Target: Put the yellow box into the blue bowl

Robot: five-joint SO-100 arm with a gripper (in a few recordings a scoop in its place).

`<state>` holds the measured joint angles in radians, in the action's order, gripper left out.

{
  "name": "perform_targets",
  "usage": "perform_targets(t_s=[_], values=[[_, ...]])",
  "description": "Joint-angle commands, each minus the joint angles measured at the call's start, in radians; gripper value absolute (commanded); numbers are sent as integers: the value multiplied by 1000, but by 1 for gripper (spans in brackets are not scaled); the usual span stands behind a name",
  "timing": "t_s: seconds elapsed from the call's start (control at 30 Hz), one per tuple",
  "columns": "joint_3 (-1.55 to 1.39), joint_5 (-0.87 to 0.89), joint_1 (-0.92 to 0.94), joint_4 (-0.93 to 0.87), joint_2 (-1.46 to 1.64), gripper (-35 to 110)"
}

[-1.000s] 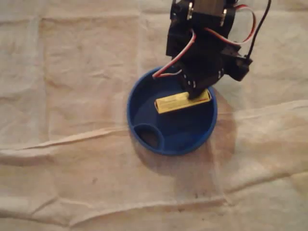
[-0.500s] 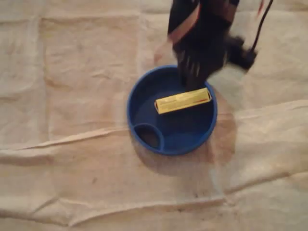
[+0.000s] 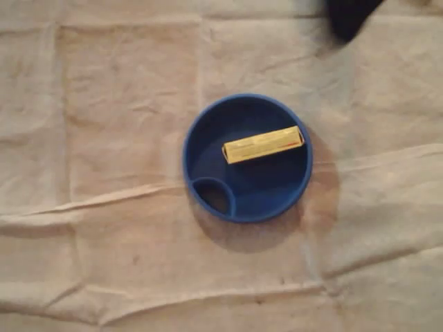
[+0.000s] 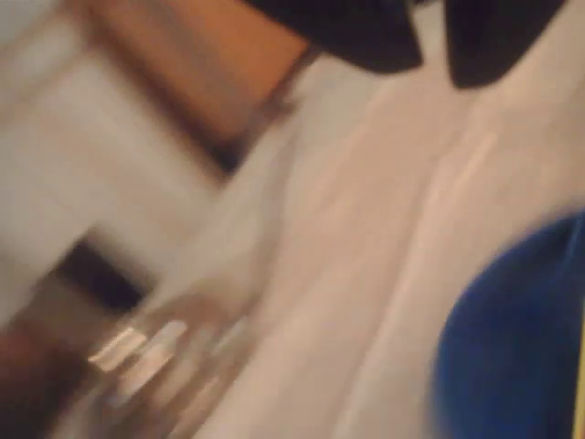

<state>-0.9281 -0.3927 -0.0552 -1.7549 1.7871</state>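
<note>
**Arm withdrawn, box left in bowl**

Since 1 second ago the gripper (image 3: 349, 14) has lifted off the yellow box (image 3: 263, 144) and pulled back to the overhead view's top edge. The rectangular box lies flat in the larger compartment of the round blue bowl (image 3: 208, 131), on creased beige cloth (image 3: 104, 138). In the blurred wrist view, 2 dark fingers (image 4: 366, 32) stand slightly apart, holding nothing.

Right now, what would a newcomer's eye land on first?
A round blue plastic bowl sits mid-frame on the creased beige cloth in the overhead view, with a long yellow box lying in its larger compartment. The wrist view is blurred, the bowl at its lower right.
</note>
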Motion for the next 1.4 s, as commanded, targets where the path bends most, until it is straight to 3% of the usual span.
perform_targets(t_s=[0.0,0.33,0.87,1.2,1.37], values=[[55,69,-64,-6,137,0],[-23,153,-173,-8,456,0],[-680,153,-181,-2,1055,0],[-980,155,52,-2,1362,0],[-985,153,83,0,1422,0]])
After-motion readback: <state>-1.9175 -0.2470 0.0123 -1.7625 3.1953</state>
